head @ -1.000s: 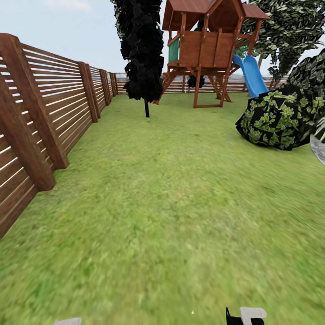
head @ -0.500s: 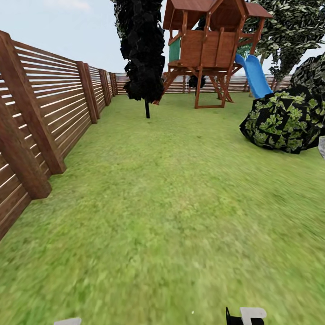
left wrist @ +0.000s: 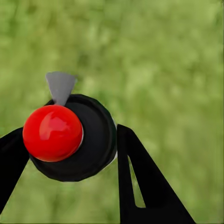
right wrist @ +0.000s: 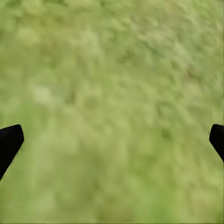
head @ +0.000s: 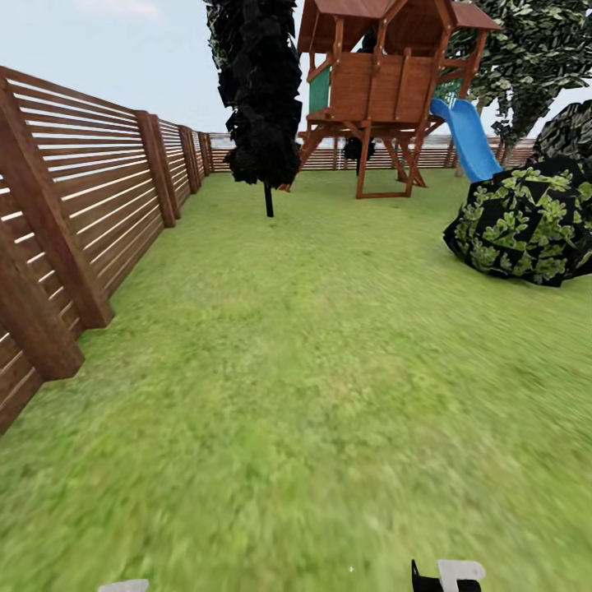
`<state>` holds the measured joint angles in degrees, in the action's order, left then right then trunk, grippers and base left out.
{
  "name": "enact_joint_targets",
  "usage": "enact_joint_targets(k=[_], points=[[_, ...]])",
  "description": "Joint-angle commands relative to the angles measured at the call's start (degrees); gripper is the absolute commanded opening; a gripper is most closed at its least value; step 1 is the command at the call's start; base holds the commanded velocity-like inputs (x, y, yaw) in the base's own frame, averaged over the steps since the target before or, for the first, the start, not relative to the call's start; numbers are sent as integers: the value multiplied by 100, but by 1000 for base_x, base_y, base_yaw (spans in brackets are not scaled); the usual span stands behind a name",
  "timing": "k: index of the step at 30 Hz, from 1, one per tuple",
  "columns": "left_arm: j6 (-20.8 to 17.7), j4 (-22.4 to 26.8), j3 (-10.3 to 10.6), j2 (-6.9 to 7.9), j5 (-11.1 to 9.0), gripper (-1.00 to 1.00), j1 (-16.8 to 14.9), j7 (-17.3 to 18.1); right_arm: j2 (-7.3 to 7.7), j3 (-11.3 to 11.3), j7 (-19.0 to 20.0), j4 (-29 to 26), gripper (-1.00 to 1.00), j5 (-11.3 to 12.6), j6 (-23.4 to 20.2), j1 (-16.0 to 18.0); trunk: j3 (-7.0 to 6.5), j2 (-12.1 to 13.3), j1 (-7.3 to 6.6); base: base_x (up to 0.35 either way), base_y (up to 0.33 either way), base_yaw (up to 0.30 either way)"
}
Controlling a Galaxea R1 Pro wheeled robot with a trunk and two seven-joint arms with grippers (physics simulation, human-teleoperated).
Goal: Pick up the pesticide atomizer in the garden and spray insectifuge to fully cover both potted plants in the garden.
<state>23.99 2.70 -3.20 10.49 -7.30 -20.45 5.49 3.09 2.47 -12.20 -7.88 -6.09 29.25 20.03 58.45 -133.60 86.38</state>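
Head view, scanned left to right: slatted wooden fence (head: pixel 74 205) along the lawn's left edge; dark narrow tree (head: pixel 261 90) mid-lawn; wooden play tower (head: pixel 382 82) with blue slide (head: pixel 467 140) at the far edge; leafy bush (head: pixel 526 222) at the right edge; lawn (head: pixel 312 370) underfoot. Compared with the frames a second and half a second back, the whole picture has slid: fence posts sit lower and further left, the bush has drifted rightward, and the grey sliver that showed at the right edge is gone; that reads as the camera turning or rolling, not the things moving.

Left wrist view: left gripper (left wrist: pixel 70 154) has its black fingers (left wrist: pixel 140 182) pinching the pesticide atomizer (left wrist: pixel 74 137), seen end-on as a black round body with a red knob and a small grey nozzle tab, grass beneath; so the pick-up looks done. Right wrist view: right gripper (right wrist: pixel 112 140) has fingertips (right wrist: pixel 9 140) spread wide at the frame's two sides, nothing between, grass below.

Judgement: the robot is in transit with the sprayer; potted plants not yet found, spraying not begun; the drift away from the grey patch may need correcting.
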Motion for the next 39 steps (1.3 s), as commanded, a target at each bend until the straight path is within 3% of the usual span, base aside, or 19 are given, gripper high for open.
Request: enact_joint_targets(k=[1, 11, 39], points=[[9, -6, -31, -1, -52, -100, -3, 57, -1, 25, -27, 6, 100, -62, 11, 4, 5, -2, 2, 340, 71, -116], [9, -6, -31, 5, -52, -100, -3, 57, -1, 25, -28, 6, 100, -62, 11, 7, 5, -2, 2, 340, 71, -191], [9, -6, -31, 7, -52, -100, -3, 57, -1, 16, -19, 4, 100, -85, 20, 5, 5, -2, 2, 340, 71, -3]])
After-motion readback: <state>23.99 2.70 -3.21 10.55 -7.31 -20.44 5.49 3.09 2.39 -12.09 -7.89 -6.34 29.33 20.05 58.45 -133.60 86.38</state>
